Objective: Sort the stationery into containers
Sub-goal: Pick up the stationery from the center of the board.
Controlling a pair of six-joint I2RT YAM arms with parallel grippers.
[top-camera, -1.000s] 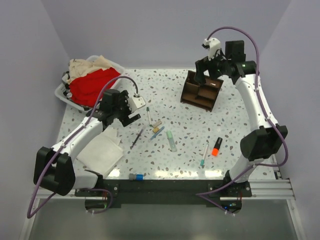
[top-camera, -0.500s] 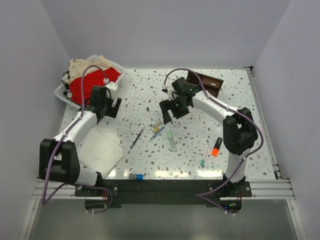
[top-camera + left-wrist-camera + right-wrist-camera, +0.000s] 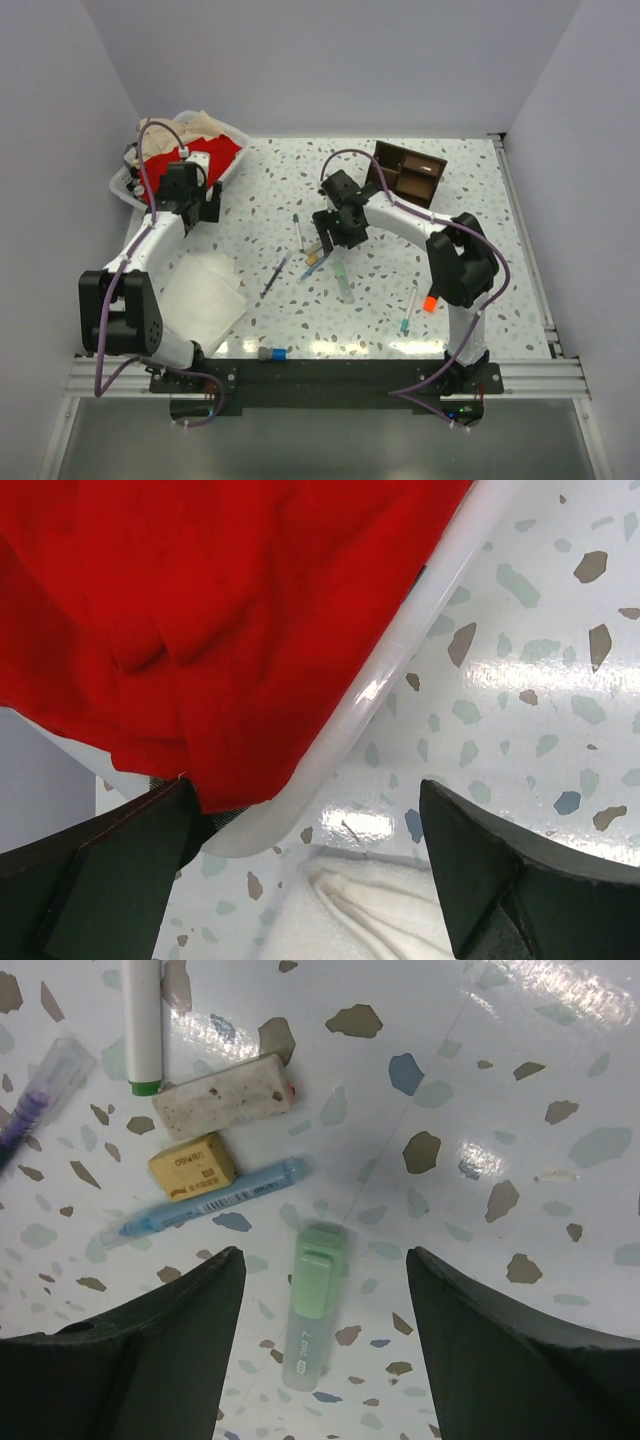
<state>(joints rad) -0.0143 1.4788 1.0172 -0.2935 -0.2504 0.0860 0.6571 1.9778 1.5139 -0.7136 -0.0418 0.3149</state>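
So, green marker (image 3: 305, 1345): flat on tabletop (image 3: 520, 1110), beside blue pen (image 3: 215, 1200), well apart from organizer (image 3: 410, 172); light, stiff, slick (may roll); pinch mid-barrel
right gripper (image 3: 322, 1260): spread, empty, poised over marker
left gripper (image 3: 305, 790): spread, empty, by basket (image 3: 400, 650)

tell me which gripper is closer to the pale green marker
Right. The right gripper hovers open over the pale green marker, framed between its fingers. The left gripper is far off, at the white basket's rim.
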